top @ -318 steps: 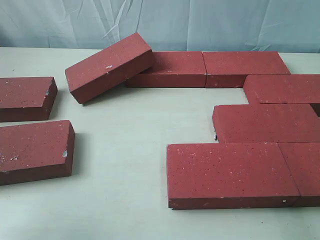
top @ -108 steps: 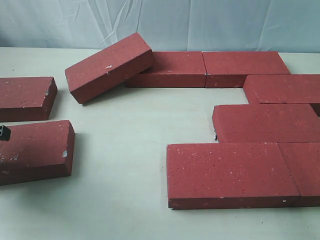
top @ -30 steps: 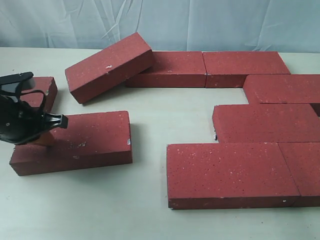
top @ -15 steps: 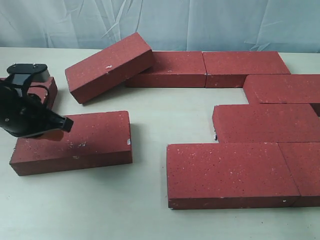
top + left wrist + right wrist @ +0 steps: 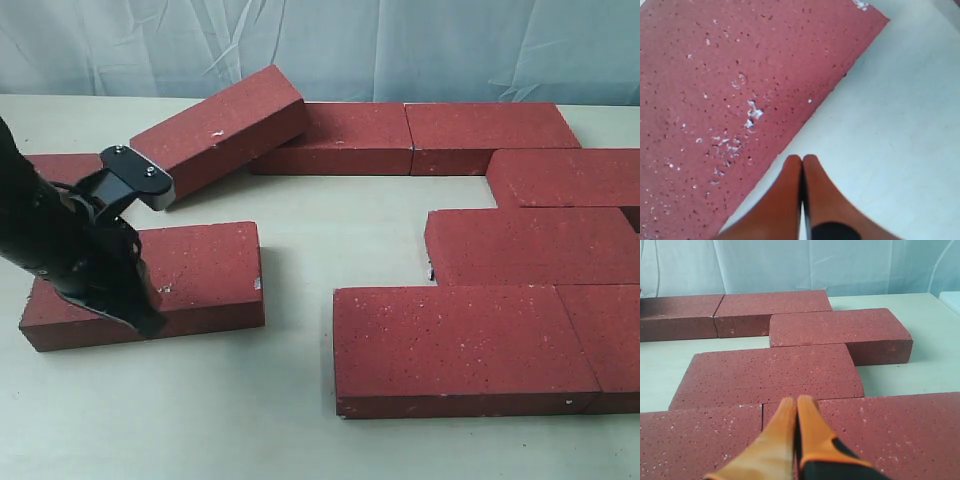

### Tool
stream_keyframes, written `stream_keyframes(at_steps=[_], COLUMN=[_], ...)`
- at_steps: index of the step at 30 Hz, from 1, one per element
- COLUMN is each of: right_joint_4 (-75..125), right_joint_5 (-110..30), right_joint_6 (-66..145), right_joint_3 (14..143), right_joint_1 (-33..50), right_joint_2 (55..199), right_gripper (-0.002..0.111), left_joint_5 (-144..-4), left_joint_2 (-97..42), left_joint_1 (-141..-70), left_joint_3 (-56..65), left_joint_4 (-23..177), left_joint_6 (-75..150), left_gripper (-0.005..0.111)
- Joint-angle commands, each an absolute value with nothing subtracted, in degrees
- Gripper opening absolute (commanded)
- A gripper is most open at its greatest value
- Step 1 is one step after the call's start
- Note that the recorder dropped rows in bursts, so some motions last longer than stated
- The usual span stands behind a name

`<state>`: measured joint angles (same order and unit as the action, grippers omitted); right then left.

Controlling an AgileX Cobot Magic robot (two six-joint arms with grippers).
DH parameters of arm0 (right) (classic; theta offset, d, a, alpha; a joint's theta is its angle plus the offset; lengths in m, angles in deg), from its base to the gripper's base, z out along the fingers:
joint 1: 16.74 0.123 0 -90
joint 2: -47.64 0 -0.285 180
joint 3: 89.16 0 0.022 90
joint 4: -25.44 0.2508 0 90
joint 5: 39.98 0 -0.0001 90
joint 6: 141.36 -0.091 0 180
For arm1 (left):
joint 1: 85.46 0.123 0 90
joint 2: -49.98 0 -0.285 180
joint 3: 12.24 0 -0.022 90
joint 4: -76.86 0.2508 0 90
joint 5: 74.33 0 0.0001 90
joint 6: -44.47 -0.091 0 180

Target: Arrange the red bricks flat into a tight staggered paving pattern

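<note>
Red and rough with white specks, the loose brick (image 5: 205, 265) lies flat on the pale desk (image 5: 320, 215), on the left side and well apart from the paved group. The black left arm (image 5: 60, 240) leans over its left half. In the wrist view the left gripper (image 5: 801, 161) has its orange fingers (image 5: 785, 200) pressed together with nothing between them. Their tips sit over bare desk just beside the brick's long edge — whether they touch brick or desk I cannot tell. Behind the arm the far-left brick (image 5: 60, 165) lies flat and partly hidden. At the back a tilted brick (image 5: 225, 125) rests with one end propped on the left back-row brick (image 5: 350, 135), which meets the right back-row brick (image 5: 490, 130) end to end. To the right, the upper right brick (image 5: 565, 175), the middle brick (image 5: 530, 245) and the two front bricks (image 5: 460, 345) lie flat and close together in staggered rows, the front pair touching. The right gripper (image 5: 796, 401) does not show in the exterior view. Its own camera shows its fingers (image 5: 775, 445) pressed together and empty, above the front row near the seam between the two bricks.
</note>
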<state>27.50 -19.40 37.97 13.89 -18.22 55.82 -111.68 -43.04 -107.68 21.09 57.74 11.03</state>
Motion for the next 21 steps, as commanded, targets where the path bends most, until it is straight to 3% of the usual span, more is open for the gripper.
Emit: stream_keyframes(at_steps=[1, 21], right_joint_4=[27.25, 27.25], right_joint_5=[-19.82, -19.82], right_joint_6=[38.18, 38.18], right_joint_3=[13.62, 13.62], right_joint_1=[-17.92, -17.92], right_joint_2=[55.43, 55.43], right_gripper=[-0.001, -0.001], left_joint_5=[-111.83, -101.31], left_joint_2=[-44.24, -54.01], left_joint_1=[-108.98, -108.98], left_joint_3=[20.87, 20.87], left_joint_4=[61.47, 58.22], left_joint_6=[10.55, 2.22], left_gripper=[0.0, 0.0])
